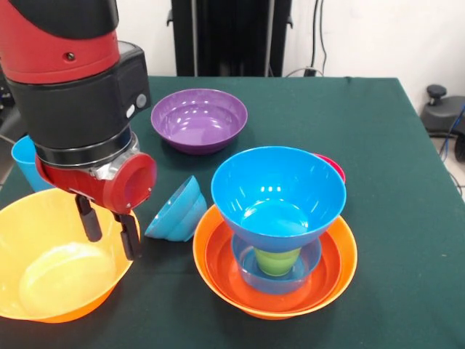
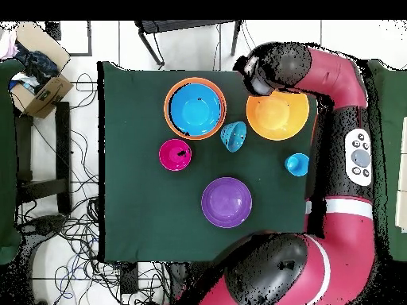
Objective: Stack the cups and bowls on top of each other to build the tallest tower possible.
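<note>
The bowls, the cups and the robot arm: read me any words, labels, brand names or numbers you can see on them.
None can be read.
The bowls and cups, such as the purple bowl, are plain.
The buttons on the arm in the overhead view are too small to read.

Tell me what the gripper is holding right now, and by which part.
Nothing is held. The gripper hangs open over the near rim of the big yellow bowl, with its fingers apart and nothing between them.

Green table (image 1: 392,145), cardboard box (image 2: 40,89), floor cables (image 2: 79,230)
</note>
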